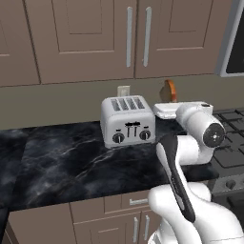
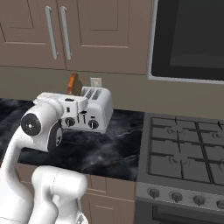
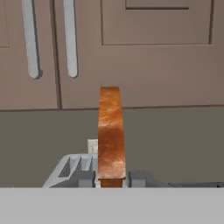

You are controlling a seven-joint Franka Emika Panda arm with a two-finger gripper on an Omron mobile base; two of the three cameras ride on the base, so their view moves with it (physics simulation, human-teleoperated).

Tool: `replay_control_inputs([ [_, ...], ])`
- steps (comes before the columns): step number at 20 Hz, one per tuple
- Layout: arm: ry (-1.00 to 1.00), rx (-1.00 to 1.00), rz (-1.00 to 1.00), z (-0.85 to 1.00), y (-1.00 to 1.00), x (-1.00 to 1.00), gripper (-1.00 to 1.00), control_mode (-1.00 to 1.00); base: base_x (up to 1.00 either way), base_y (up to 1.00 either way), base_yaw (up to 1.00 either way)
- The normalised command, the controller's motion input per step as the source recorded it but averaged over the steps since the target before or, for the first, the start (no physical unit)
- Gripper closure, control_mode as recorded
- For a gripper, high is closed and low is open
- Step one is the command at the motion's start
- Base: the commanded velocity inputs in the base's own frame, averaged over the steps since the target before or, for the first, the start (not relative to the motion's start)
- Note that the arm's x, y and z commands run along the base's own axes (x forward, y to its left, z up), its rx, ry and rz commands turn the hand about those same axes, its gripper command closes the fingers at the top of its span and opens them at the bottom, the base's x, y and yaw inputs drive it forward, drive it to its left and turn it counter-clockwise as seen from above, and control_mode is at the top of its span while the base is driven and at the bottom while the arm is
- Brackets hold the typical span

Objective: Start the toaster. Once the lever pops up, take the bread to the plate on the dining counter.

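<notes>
The pincer (image 3: pixel 111 178) is clenched on the bread (image 3: pixel 110 131), holding the slice upright, long axis vertical, above and just beside the toaster (image 1: pixel 127 121) on the black marble counter (image 1: pixel 57 162), clear of its slots.

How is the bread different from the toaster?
The bread is thin and brown-orange; the toaster is boxy and silver. The bread is up in the air, pinched by the gripper; the toaster sits on the black counter. Both stand upright.
</notes>
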Motion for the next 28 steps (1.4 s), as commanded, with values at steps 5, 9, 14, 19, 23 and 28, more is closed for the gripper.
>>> replay_control_inputs([
  [5,0.3,0.0,0.0,0.34,0.0,-0.88,1.0,-1.0,0.0,0.0,0.0],
  [9,0.29,0.0,0.0,0.21,0.0,-0.83,1.0,-1.0,0.0,0.0,0.0],
  [14,0.27,0.0,0.0,0.04,0.0,-0.74,1.0,-1.0,0.0,0.0,0.0],
  [19,0.15,-0.01,0.0,0.0,0.0,-0.34,1.0,-1.0,0.0,0.0,0.0],
  [23,0.03,0.0,0.0,-0.04,0.0,-0.11,1.0,-1.0,0.0,0.0,0.0],
  [28,0.0,0.0,0.0,-0.11,0.0,-0.09,1.0,-1.0,0.0,0.0,0.0],
])
